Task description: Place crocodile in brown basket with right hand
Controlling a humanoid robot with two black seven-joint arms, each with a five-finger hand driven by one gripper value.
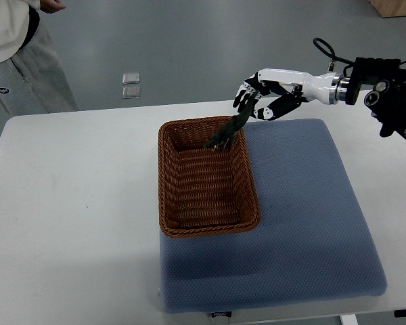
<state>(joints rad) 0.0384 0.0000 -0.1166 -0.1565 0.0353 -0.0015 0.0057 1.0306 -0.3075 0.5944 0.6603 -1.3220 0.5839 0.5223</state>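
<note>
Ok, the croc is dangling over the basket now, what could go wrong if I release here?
1. The crocodile hangs from the right hand over the brown basket's far right corner, close to the rim; dropped here it might catch there or tip out onto the blue mat.
2. Held by one end, it may swing on release.
3. Lowering the hand could knock the rim and shift the basket.

The crocodile (227,133) is held by the right hand (260,101), dangling over the brown basket's (208,228) far rim.
</note>
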